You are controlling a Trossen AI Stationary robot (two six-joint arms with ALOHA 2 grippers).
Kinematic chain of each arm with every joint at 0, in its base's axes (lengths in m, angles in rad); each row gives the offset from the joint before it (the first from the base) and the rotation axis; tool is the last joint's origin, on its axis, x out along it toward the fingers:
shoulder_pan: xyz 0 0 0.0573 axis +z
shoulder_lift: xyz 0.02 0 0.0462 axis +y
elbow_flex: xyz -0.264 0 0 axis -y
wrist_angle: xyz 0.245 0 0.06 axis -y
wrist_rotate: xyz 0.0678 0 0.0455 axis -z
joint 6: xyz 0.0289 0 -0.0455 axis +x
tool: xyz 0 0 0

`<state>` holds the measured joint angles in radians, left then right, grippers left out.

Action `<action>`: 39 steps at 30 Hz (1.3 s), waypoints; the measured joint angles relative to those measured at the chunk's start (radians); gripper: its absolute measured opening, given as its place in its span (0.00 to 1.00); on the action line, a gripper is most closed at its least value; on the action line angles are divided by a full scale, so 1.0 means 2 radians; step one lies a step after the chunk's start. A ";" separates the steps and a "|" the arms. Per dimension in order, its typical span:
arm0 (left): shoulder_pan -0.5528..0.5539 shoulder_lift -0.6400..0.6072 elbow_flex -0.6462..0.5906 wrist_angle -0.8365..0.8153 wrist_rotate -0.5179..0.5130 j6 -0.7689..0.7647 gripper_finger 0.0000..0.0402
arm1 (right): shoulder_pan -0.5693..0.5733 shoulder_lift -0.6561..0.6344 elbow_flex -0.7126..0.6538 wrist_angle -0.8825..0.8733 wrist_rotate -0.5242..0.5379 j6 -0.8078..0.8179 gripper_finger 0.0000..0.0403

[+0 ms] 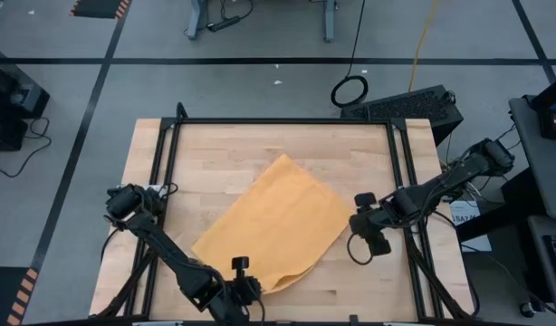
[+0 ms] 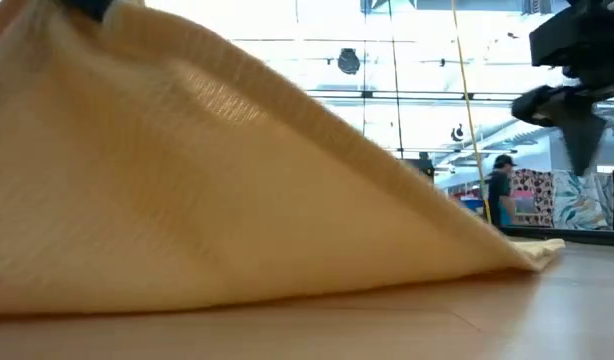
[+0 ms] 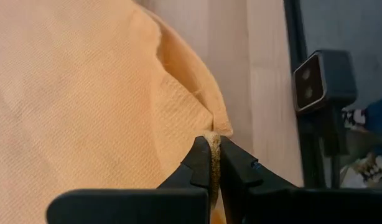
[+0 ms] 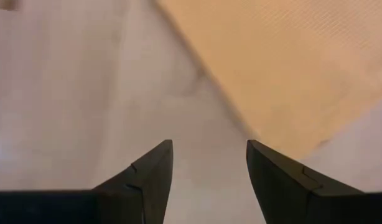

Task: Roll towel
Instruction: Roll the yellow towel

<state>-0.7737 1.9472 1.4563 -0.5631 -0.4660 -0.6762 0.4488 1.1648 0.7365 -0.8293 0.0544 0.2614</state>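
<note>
L gripper [image 3: 214,163]: I see its jaws pinched together on the near corner of the plain mustard-yellow soft cloth towel [image 1: 276,222], a thin fold of fabric squeezed between the tips. In the low view that corner is lifted, cloth sloping down from upper left to the far tip lying flat on the bench. R gripper [image 4: 209,171]: jaws apart, nothing between them, over bare wood just beside the towel's right edge, not touching it. From above, the R gripper sits just off the towel's right corner.

Towel lies diamond-wise mid-bench on the light wooden bench [image 1: 224,154], one corner pointing to the far side, one near the front edge where the L gripper has it. Edges: right edge straight, front corner puckered w/ a small crease by the pinch.

Room: bare wood at the far-left and far-right corners of the bench, and a strip along the far edge. Black frame rails [image 1: 287,121] run round the bench. A person [image 2: 500,190] stands in the room beyond, well apart.
</note>
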 joint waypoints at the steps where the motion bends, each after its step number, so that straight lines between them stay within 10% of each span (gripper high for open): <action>1: -0.001 0.000 0.000 -0.004 0.002 0.000 0.03 | 0.000 0.000 -0.004 0.009 0.021 -0.016 0.48; 5: -0.005 0.000 0.000 -0.021 0.015 0.000 0.03 | -0.014 0.008 -0.011 0.009 0.063 -0.010 0.48; 26: -0.031 0.000 0.000 -0.090 0.026 -0.078 0.04 | -0.109 0.164 -0.012 0.158 -0.065 -0.184 0.35; 39: -0.023 0.000 0.000 -0.222 -0.005 -0.073 0.04 | -0.103 0.213 -0.011 0.168 -0.178 0.018 0.05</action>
<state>-0.8205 1.9472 1.4555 -1.0073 -0.4762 -0.8220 0.2434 1.5906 0.7155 -0.4942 -0.3012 0.2984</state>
